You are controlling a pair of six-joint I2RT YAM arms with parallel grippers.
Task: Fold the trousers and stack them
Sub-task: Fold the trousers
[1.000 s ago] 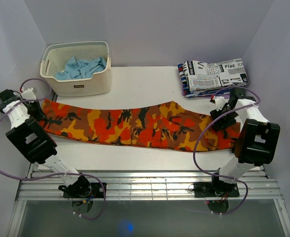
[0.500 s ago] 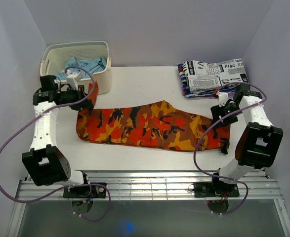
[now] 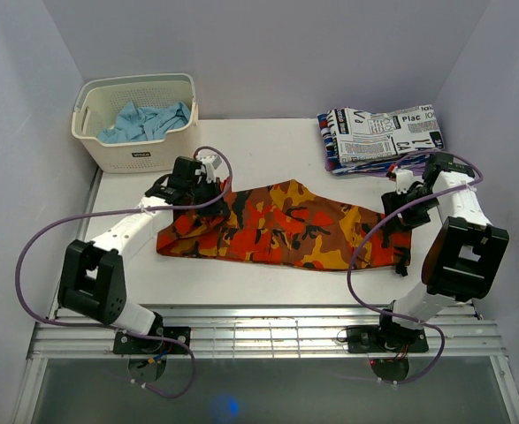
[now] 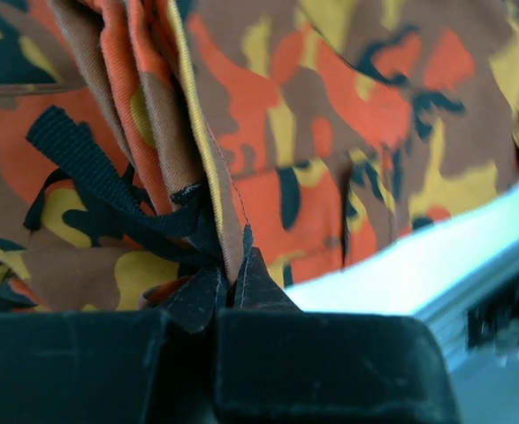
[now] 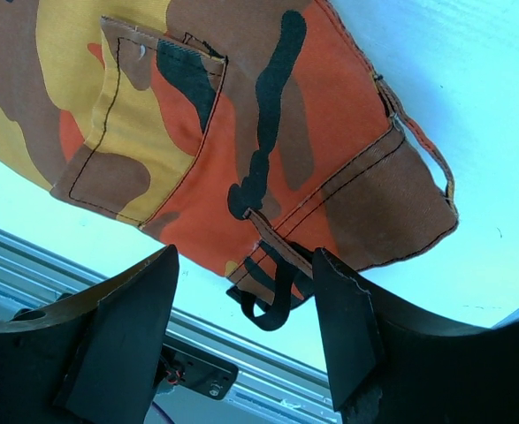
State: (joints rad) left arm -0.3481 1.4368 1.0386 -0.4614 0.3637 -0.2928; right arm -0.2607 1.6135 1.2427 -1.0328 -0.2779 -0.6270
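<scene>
Left claw clamps 1 trousers; right claw spread, apparently free.

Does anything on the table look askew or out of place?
Nothing is spilled or damaged. The trousers lie slanted, and their left end is bunched in the shut left gripper, so the fold is uneven.

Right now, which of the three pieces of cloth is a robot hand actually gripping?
The orange camouflage trousers, pinched in the left hand; the newsprint garment and the blue cloth in the basket lie untouched.
</scene>
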